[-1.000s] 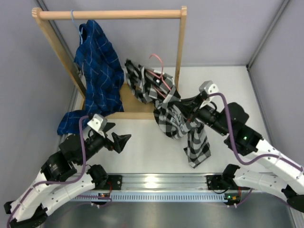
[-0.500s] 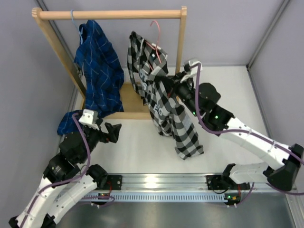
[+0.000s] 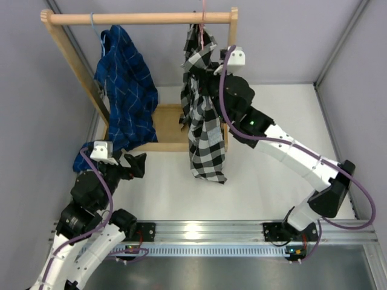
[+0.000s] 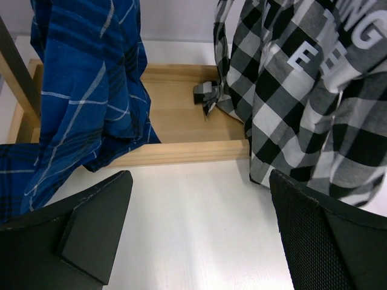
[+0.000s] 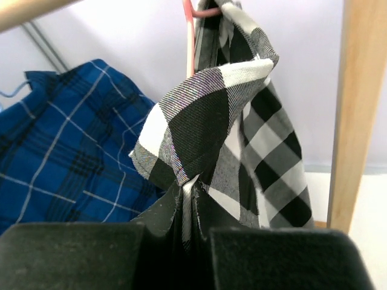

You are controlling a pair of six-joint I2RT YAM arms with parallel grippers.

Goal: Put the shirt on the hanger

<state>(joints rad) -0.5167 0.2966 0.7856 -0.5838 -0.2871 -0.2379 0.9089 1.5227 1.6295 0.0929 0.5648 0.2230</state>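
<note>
The black-and-white checked shirt [image 3: 202, 115] hangs long from the top of the wooden rack, draped on the pink hanger [image 3: 204, 11], whose hook reaches the rod; whether it rests on the rod I cannot tell. My right gripper [image 3: 210, 67] is high beside the rod, shut on a fold of the shirt [image 5: 205, 115] just below the hanger's wire [image 5: 189, 36]. My left gripper [image 3: 138, 164] is above the table at the left, open and holding nothing [image 4: 199, 241]. In the left wrist view the shirt's lower part [image 4: 302, 90] hangs ahead to the right.
A blue plaid shirt [image 3: 124, 84] hangs on the left of the wooden rod [image 3: 139, 19], its tail on the table. The rack's right post [image 5: 357, 109] stands close to my right gripper. The rack's wooden base [image 4: 181, 121] lies ahead of my left gripper.
My right arm has moved the shirt and hanger up to the rod. My left arm has drawn back to the left, still open.
</note>
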